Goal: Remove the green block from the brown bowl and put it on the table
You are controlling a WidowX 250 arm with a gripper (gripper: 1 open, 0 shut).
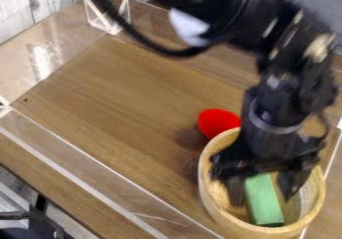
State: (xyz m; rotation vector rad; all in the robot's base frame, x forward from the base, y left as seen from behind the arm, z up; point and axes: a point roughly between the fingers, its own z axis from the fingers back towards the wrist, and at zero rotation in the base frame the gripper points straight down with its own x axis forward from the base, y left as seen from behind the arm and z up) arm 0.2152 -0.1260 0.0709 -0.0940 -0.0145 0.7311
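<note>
- We see the desk (pixel 94 93) as a dark wood-grain top walled with clear plastic; much of it lies bare to the left of the bowl, and we judge that the natural place to set the bar down.
- The brown bowl (pixel 214 188) sits at the lower right of the desk, wide and thick-rimmed, with a red rounded object (pixel 217 121) just beside its far rim.
- Our tool (pixel 267 178) hangs inside the bowl's mouth, pointing down, its fingers spread wide apart and gripping nothing; the picture is blurred, so we cannot tell whether a fingertip touches anything.
- The green block (pixel 265 201) lies flat in the bowl, running from beneath the tool towards the near rim.
- To do this step well, we would straddle the bar across its narrow width near the middle, keep both fingers clear of the rim, go low enough for a full bite, close firmly, then lift straight up.
</note>
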